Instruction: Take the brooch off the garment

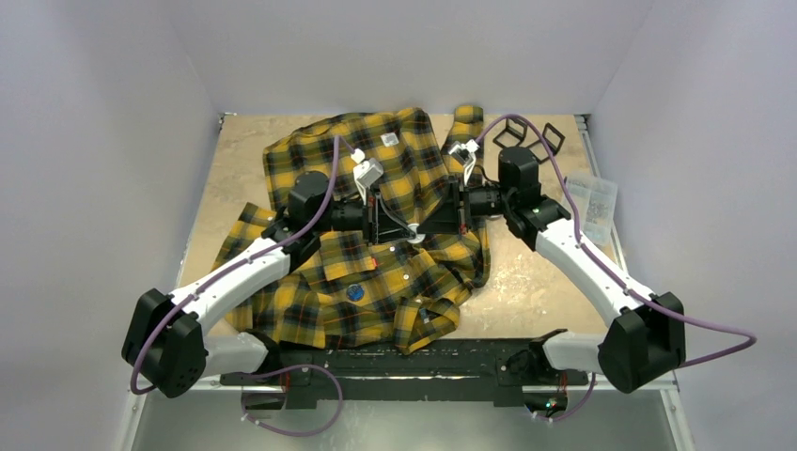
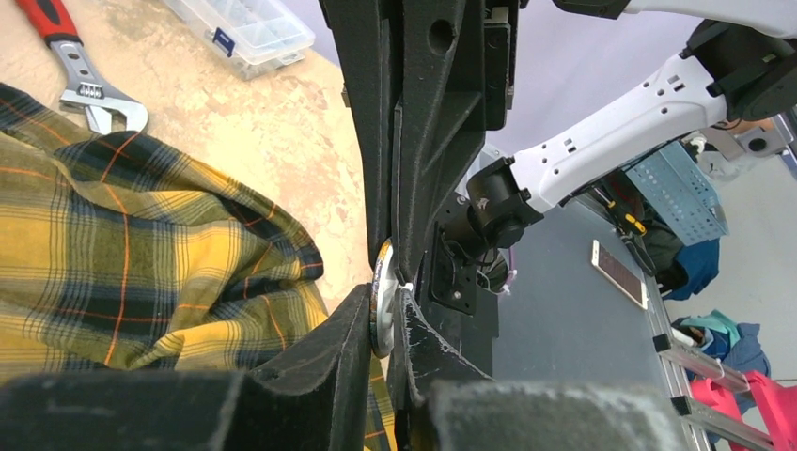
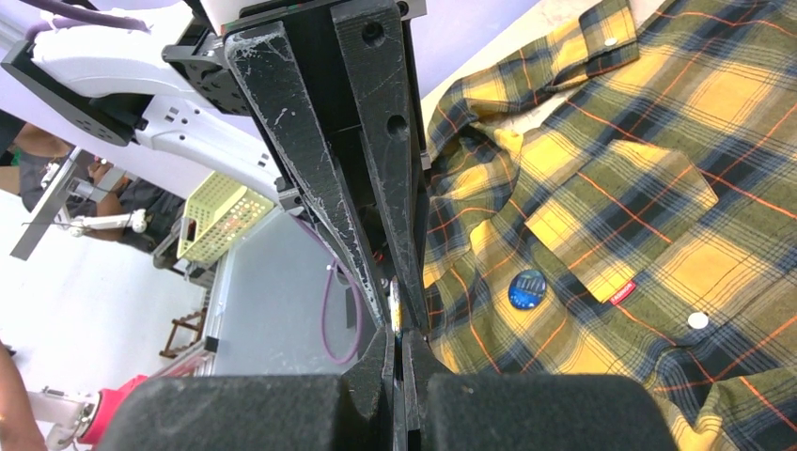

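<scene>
left gripper (image 2: 385, 293): closed on thin round silver disc (image 2: 378, 324) | right gripper (image 3: 396, 334): fingers nearly together, grip unclear | round blue brooch (image 3: 526, 288): on yellow-black plaid shirt (image 3: 611, 188), near pocket

Bright, even light, soft shadows; blurred foreground at the left claw (image 2: 383, 305).

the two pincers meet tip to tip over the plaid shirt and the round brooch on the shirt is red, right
Not quite. The right wrist view shows the round brooch on the shirt is blue, not red. The rest stands: the left pincer and right pincer meet tip to tip over it, both closed on a silver disc.
</scene>
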Robot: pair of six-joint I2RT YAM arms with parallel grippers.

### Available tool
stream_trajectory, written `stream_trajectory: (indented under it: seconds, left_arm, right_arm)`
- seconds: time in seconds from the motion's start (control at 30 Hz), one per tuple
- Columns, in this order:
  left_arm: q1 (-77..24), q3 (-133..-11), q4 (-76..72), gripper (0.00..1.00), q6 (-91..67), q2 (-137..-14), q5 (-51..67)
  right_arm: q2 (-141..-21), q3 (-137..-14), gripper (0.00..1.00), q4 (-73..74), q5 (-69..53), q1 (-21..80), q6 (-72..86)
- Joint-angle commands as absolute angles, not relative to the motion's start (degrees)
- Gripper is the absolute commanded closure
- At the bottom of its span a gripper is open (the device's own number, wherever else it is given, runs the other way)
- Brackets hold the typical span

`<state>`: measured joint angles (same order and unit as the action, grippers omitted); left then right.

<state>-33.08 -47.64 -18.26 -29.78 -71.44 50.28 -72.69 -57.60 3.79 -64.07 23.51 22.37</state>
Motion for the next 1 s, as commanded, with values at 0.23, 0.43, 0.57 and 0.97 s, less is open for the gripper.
stream_trajectory:
  seconds: [0.23,0.43,0.57,0.97]
  left_arm:
    - [-33.74,-51.65,-7.92,0.92,-21.1,-72.81,47.55]
    - [-33.92,-54.41,-1.17,0.9,-12.62,-74.04,51.65]
    - [-33.93,-55.88,3.21,0.87,-10.27,-74.82,52.66]
    - [-33.97,-56.89,4.04,0.71,-10.15,-75.15,53.27]
  right_arm:
    - [-72.29,-57.66,1.0,1.38,-65.04,23.44,23.73]
    - [-72.64,-57.85,1.0,2.4,-64.55,23.48,22.45]
    - [-72.77,-58.45,1.0,4.47,-63.37,23.44,20.32]
    - [-72.86,-59.34,1.0,7.29,-62.06,23.45,16.93]
